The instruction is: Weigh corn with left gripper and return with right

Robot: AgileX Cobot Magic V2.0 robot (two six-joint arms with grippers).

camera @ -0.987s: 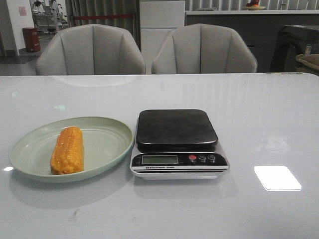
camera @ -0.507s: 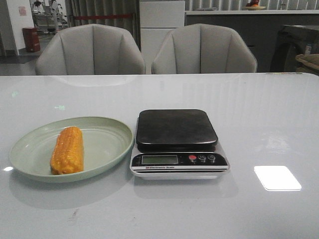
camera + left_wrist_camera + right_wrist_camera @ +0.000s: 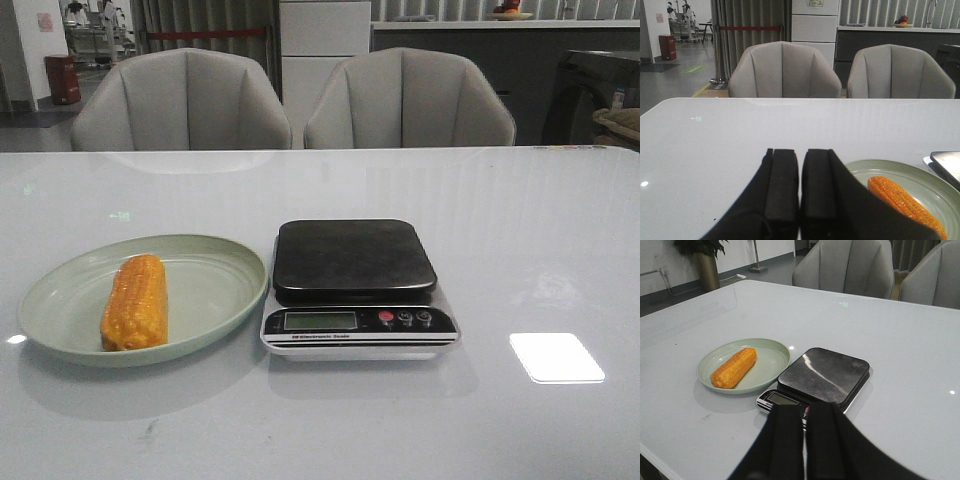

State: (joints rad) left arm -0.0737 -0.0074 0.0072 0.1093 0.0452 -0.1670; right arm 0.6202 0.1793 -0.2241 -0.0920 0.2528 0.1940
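Both grippers sit with their jaws pressed together and nothing between them. From its wrist camera the left gripper (image 3: pixel 800 195) hangs above the table (image 3: pixel 540 240), with the corn (image 3: pixel 905 202) just beyond it. The right gripper (image 3: pixel 804 440) hovers on the near side of the scale (image 3: pixel 820 377). Neither arm shows in the front view.

Judging by how things lie, the task has not begun: the corn is untouched on the pale green plate (image 3: pixel 215 290), lying lengthwise from about 12 to 6 o'clock, a little toward the plate's 9 o'clock side. The scale stands just beside the plate, at its 3 o'clock, and its dark platform (image 3: pixel 352 258) is bare. Everything remains: picking up the cob with the left gripper, setting it on the platform, then carrying it back to the plate with the right.

Glossy and pale, the tabletop catches a bright square glare (image 3: pixel 556 357) at roughly 4 o'clock from the scale. Two grey upholstered chairs (image 3: pixel 185 100) stand at the far edge, with dim cabinets and a counter behind.
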